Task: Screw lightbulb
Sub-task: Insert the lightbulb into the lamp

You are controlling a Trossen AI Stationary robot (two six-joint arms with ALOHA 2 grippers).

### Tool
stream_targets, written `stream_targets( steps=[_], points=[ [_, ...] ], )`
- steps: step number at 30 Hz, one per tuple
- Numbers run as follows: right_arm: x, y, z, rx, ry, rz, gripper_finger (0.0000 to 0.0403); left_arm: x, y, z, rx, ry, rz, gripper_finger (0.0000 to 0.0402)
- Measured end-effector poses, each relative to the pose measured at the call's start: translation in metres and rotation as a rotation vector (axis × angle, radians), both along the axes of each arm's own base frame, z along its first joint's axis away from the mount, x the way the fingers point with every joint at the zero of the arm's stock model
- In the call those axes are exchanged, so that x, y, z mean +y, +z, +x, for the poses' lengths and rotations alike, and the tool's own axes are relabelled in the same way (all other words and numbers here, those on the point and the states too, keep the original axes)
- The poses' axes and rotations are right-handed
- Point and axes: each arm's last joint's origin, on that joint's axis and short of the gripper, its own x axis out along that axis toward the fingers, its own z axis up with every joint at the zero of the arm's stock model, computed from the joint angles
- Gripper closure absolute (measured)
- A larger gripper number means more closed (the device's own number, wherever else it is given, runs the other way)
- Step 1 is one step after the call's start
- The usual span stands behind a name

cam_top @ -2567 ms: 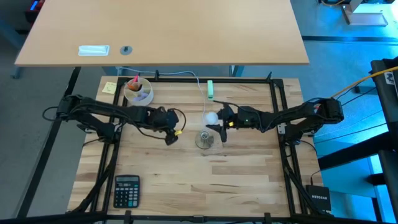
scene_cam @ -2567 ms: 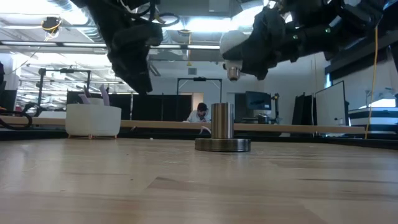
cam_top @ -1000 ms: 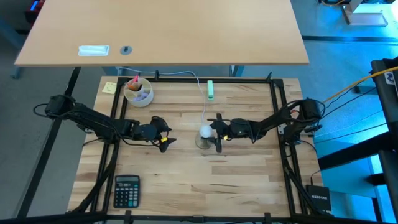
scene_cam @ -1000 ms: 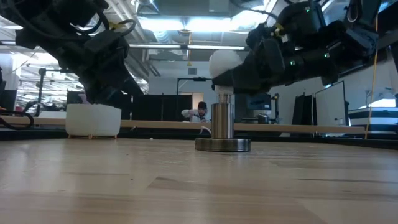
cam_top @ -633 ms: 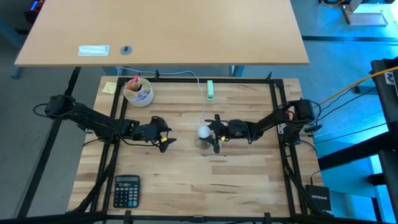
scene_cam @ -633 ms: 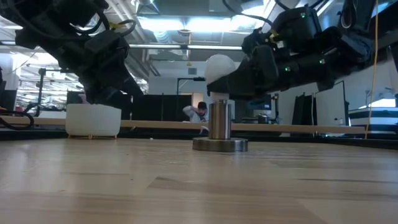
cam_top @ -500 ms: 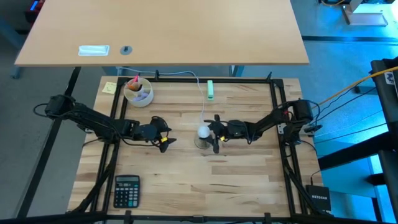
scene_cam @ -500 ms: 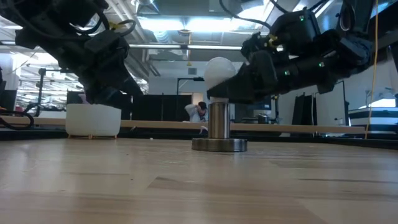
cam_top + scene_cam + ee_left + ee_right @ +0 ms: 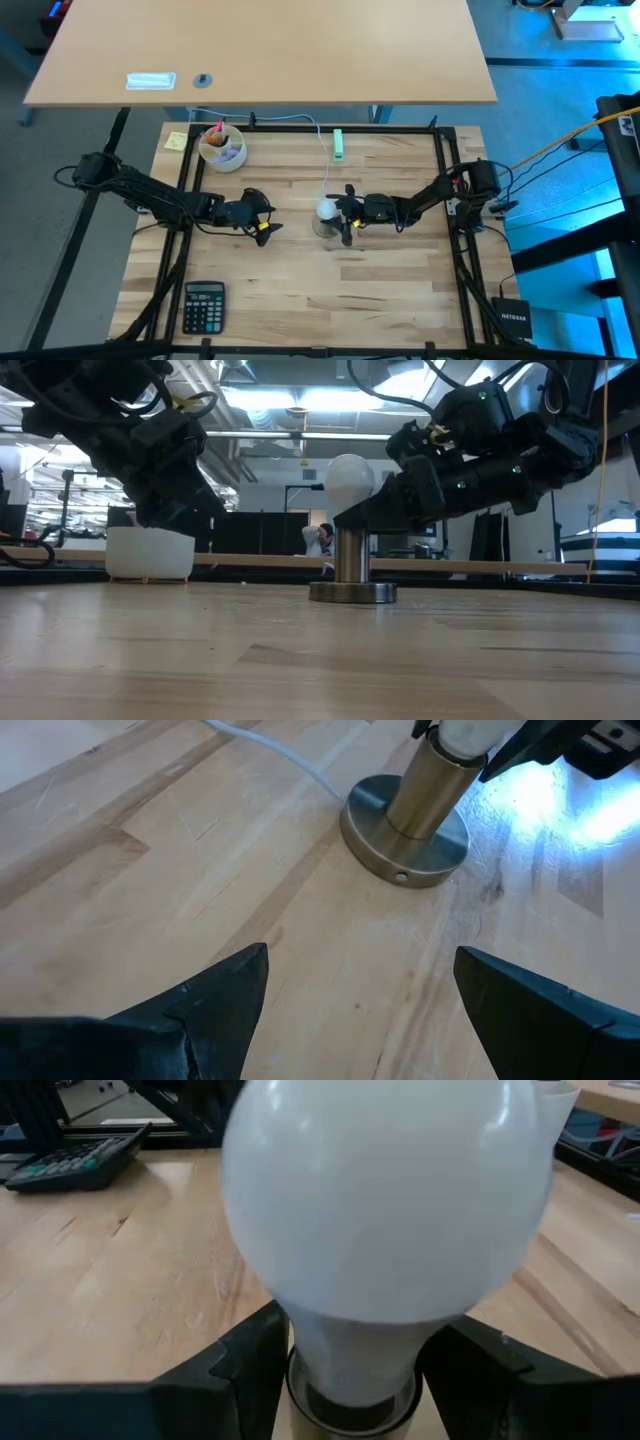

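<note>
The white lightbulb [image 9: 326,209] [image 9: 350,478] [image 9: 385,1210] stands upright, its lower end in the top of the grey metal socket [image 9: 352,565] [image 9: 410,815]. The socket stands on its round foot at the table's middle. My right gripper [image 9: 344,212] [image 9: 350,1380] reaches in from the table's right and is shut on the bulb. My left gripper [image 9: 264,226] [image 9: 360,970] hangs open to the left of the socket, above bare wood, with nothing between its fingers. My right gripper pinches the lightbulb's narrow neck [image 9: 350,1365], just below the round globe, between its two fingers [image 9: 250,1365]. The fingers come nearly level from the table's right, slanting a little down. The bulb is upright with its lower end in the socket's top.
A thin white cord [image 9: 326,150] runs from the socket past a pale green block [image 9: 338,144] to the far edge. A white cup [image 9: 222,146] and a yellow note [image 9: 176,140] are at the far left. A calculator [image 9: 204,305] lies near left.
My right gripper has gone down and slightly toward the table's left with the lightbulb. The bulb's silvery base, which showed above the socket's top, has sunk into it. The socket has shifted a little to the left on the table.
</note>
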Motion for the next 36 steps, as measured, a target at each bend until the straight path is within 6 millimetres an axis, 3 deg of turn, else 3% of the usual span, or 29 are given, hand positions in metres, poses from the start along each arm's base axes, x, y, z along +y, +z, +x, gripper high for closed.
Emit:
stream_targets(
  steps=[15, 26, 36],
  points=[
    [0.001, 0.001, 0.0, -0.014, 0.014, 0.053, 0.0187, 0.0, 0.0, 0.0, -0.003, 0.007, -0.009, 0.0092],
    [0.007, 0.003, 0.0, -0.033, -0.003, 0.08, 0.0056, 0.0, 0.0, 0.0, -0.003, 0.007, -0.009, 0.0092],
    [0.021, -0.004, -0.008, 0.009, -0.117, 0.012, 0.0043, 0.0, 0.0, 0.0, 0.002, 0.007, -0.009, 0.0092]
  ],
)
